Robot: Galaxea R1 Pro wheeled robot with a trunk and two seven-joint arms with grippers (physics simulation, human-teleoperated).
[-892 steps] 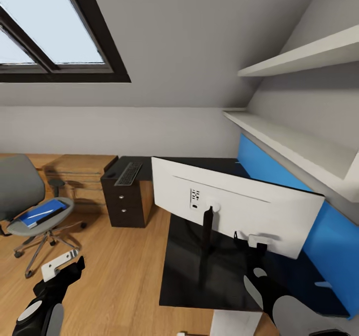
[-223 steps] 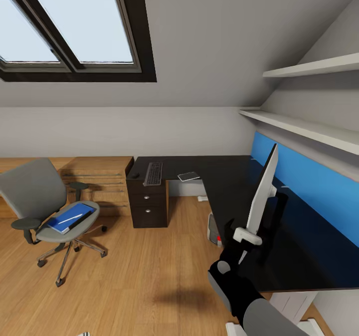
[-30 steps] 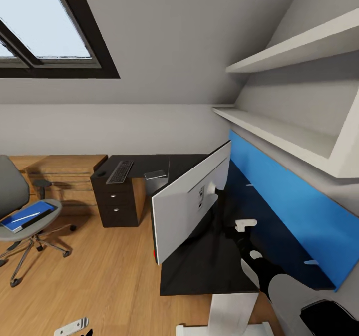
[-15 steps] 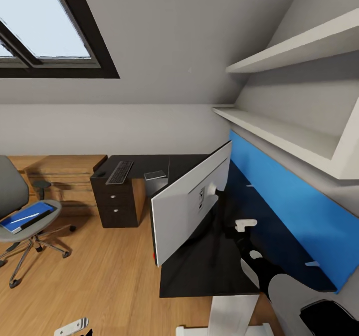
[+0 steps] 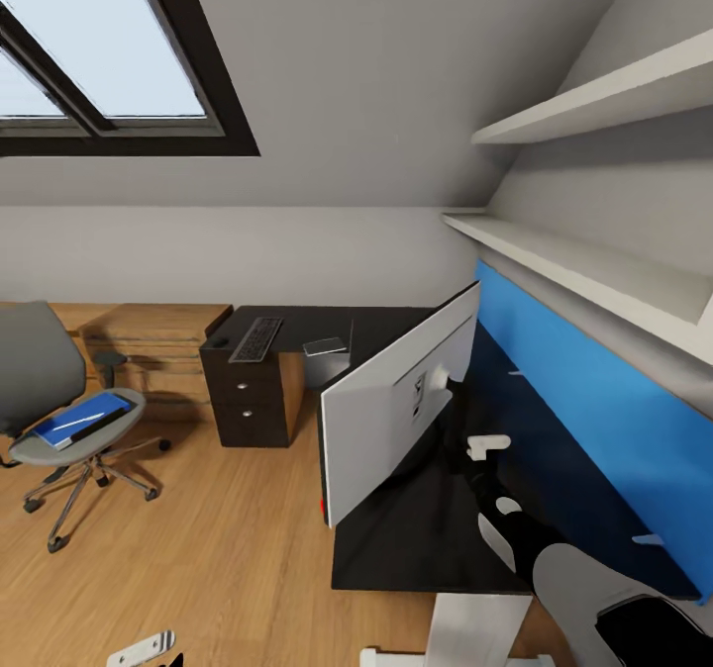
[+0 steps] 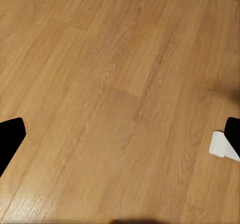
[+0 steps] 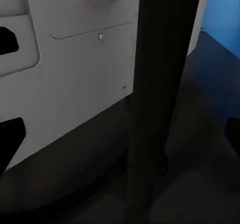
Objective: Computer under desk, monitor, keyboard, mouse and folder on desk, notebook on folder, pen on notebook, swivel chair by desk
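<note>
The monitor (image 5: 396, 410) stands on the black desk (image 5: 416, 538), its white back toward me. My right gripper (image 5: 477, 449) is open behind it, one finger on each side of the dark stand pole (image 7: 150, 104) and not touching it. The keyboard (image 5: 255, 338) and a small dark mouse (image 5: 220, 341) lie on the far desk section, with a flat grey item (image 5: 325, 346) close by. On the swivel chair (image 5: 59, 420) lies the blue folder (image 5: 84, 420) with a white pen on it. My left gripper (image 5: 144, 647) hangs open over the floor (image 6: 120, 84).
A blue back panel (image 5: 594, 420) and two white shelves (image 5: 594, 281) line the wall right of the desk. A dark drawer unit (image 5: 253, 400) carries the far desk end, beside a wooden chest (image 5: 149, 345). Wooden floor lies open between chair and desk.
The whole picture has shifted a little to the right, so the camera has moved. The monitor, keyboard and chair keep their places, and my right gripper stays by the stand.
</note>
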